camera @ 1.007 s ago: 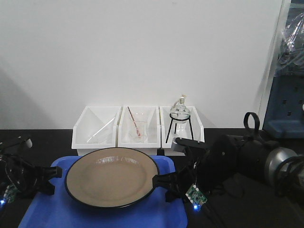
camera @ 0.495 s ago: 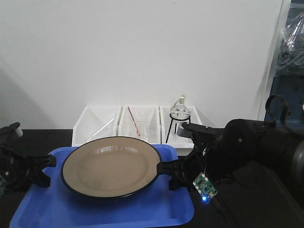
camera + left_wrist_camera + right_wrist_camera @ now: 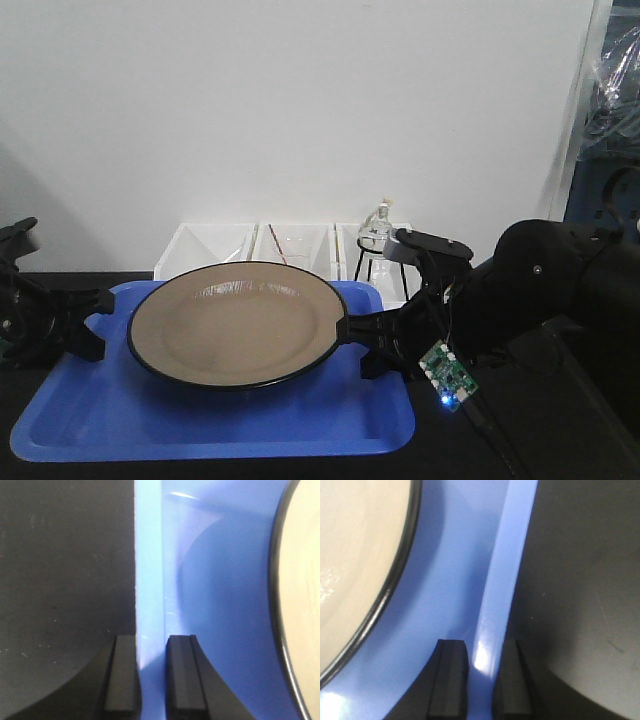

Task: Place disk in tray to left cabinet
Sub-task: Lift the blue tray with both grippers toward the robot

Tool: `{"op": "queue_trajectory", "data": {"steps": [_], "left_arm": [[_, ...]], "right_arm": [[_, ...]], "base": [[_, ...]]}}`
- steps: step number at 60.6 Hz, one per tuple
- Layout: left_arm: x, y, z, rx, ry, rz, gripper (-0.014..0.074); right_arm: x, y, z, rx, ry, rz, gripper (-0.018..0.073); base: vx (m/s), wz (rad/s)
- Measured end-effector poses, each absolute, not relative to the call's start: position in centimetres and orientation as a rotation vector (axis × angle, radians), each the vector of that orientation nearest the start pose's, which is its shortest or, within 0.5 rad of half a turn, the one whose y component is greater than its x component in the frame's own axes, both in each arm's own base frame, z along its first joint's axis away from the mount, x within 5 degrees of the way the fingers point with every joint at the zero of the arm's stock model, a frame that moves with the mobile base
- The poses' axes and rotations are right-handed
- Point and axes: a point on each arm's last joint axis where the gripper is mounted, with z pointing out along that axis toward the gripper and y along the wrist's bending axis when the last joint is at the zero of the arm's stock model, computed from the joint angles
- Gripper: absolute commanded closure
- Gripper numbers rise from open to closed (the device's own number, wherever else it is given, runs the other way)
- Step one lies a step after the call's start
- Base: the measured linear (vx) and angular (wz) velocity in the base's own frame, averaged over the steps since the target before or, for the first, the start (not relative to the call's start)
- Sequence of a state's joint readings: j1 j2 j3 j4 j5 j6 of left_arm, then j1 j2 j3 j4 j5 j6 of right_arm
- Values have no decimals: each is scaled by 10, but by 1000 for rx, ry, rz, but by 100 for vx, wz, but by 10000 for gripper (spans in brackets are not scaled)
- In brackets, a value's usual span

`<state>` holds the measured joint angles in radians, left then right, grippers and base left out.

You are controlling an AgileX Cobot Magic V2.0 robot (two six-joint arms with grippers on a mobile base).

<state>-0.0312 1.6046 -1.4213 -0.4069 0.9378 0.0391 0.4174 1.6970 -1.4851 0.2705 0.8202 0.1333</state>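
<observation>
The tan disk (image 3: 235,335) with a thin black rim lies in the blue tray (image 3: 200,425), which both arms hold above the black table. My left gripper (image 3: 95,322) is shut on the tray's left rim (image 3: 149,580), one finger on each side, with my left gripper (image 3: 151,677) low in its wrist view. The disk's edge (image 3: 305,605) shows at the right there. My right gripper (image 3: 375,345) is shut on the tray's right rim (image 3: 505,590), clamped at my right gripper (image 3: 480,680). The disk (image 3: 355,555) fills the upper left of that view. The left cabinet is out of view.
Three white bins (image 3: 205,262) stand in a row against the white wall behind the tray. One holds a beaker with a red stick (image 3: 290,250), another a round flask on a black stand (image 3: 378,235). Blue equipment (image 3: 600,200) sits at the far right.
The tray with the disk has risen in the front view, and both arms have risen with it. Both grippers have kept their hold on the rims.
</observation>
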Motion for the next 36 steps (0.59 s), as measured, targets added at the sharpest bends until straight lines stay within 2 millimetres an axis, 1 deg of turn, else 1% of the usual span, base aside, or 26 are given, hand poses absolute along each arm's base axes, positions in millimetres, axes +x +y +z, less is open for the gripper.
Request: {"op": "queue_trajectory", "data": {"steps": [10, 21, 36], "left_arm": [[345, -40, 331, -122, 2565, -510, 597], [338, -39, 342, -114, 2527, -507, 597], [338, -39, 344, -114, 2521, -507, 597]], "right_arm": [[341, 170, 329, -220, 2521, 542, 565], [340, 170, 329, -225, 2534, 538, 565], [341, 170, 330, -228, 2528, 538, 565]], "base": [[0, 0], [0, 0], [0, 0]]}}
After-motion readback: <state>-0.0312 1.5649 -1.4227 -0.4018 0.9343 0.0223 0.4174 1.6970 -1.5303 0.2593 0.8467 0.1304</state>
